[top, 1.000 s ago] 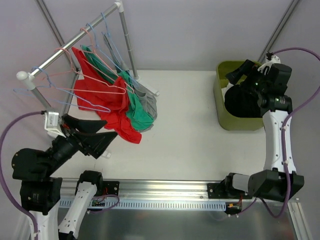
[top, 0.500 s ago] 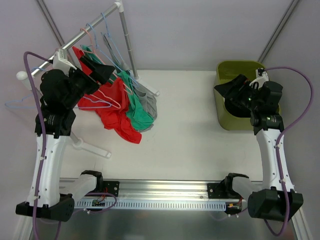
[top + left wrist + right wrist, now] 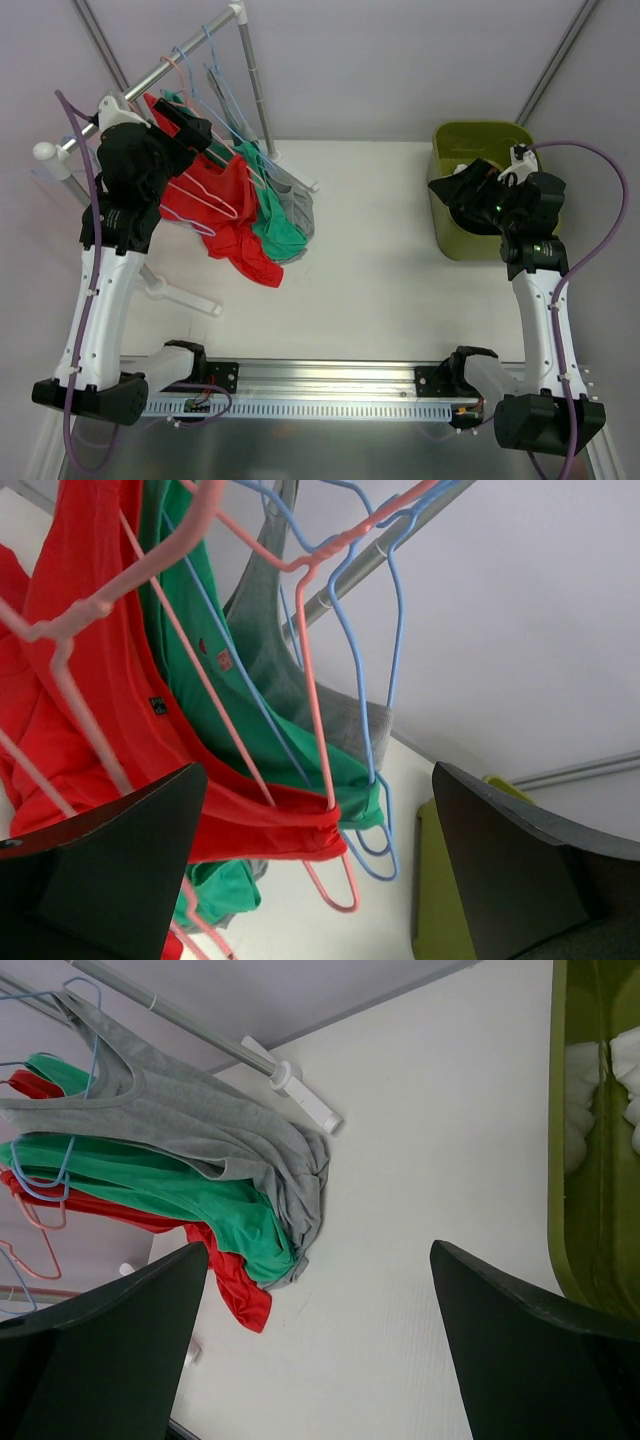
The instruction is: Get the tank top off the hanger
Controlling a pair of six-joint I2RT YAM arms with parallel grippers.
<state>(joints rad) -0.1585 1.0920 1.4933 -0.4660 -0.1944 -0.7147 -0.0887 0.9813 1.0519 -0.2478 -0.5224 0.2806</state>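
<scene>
Well, my left gripper point(image 3: 193, 131) is up in the upper left of the overhead view, raised beside the rail point(image 3: 150, 78) where the clothes hang, and its fingers point(image 3: 110, 875) stand wide apart, clamped on nothing. Through the left wrist camera the red top point(image 3: 90, 680) fills the left side of the frame and sags into the space between those fingers; whether either finger touches the cloth I cannot tell. That top hangs on a pink hanger point(image 3: 308, 680), whose wire runs down the middle of the frame to a loop at the bottom. A green top point(image 3: 275, 225) hangs just behind the red one, with a blue hanger point(image 3: 397, 650) to its right, and a grey top point(image 3: 297, 205) is the farthest along the rail. All three are on their hangers, and their lower ends bunch together low over the white table point(image 3: 380, 260) near the rack foot point(image 3: 300, 1095). My right gripper point(image 3: 445, 195) is at the right of the overhead view, over the left rim of the olive bin point(image 3: 480, 135). Its fingers point(image 3: 100, 1350) are also spread apart and hold nothing. In the right wrist view the bin wall runs down the right edge, with white cloth point(image 3: 585, 1070) lying inside, and the three tops show in the upper left, well apart from that gripper
</scene>
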